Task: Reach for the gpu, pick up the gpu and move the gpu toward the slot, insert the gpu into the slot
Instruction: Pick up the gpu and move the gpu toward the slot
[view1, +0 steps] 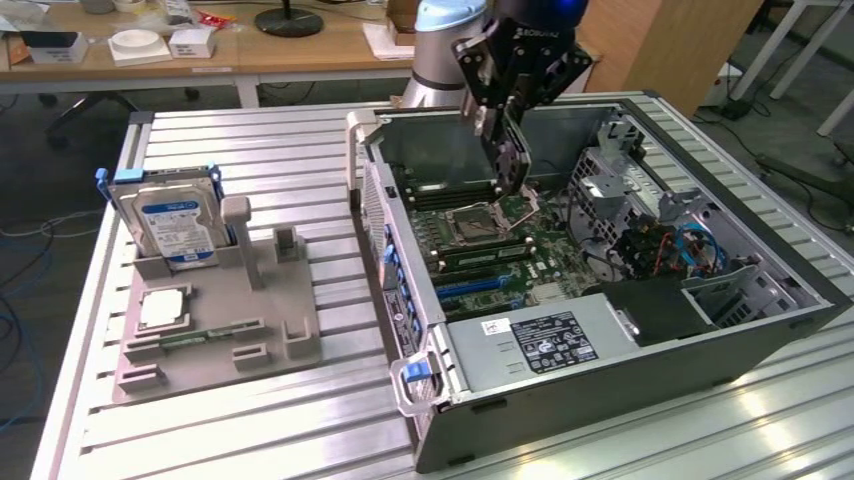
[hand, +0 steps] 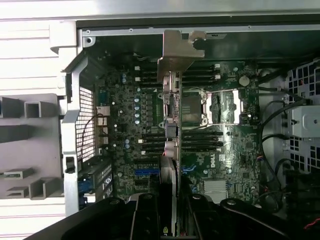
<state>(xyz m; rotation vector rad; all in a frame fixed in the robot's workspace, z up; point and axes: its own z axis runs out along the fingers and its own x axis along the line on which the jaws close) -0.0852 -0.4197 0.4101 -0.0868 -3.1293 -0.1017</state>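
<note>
A: Where is the gpu (view1: 513, 165), the thin flat dark circuit card with the pale metal end bracket (hand: 176, 52), found?
B: It is held upright inside the open grey metal computer case (view1: 641, 390), over the green board (view1: 534, 240). No slot is filled by it yet.
A: How are the jaws of the black gripper (view1: 497, 118) set?
B: They are closed part way and pressed on both flat faces of the card, near its top edge.
A: How is the card likely to be felt?
B: It is judged light, stiff and easy to break. It is best held by its bare edges, so the small parts are not squashed.
A: What is kept in the case?
B: The board, a grey power box with a label (view1: 494, 350) and blue wires (view1: 694, 250). Beside the case, a grey tray (view1: 300, 310) is loaded with a silver hard drive with a blue label (view1: 174, 225) and a green memory stick (view1: 214, 333).
</note>
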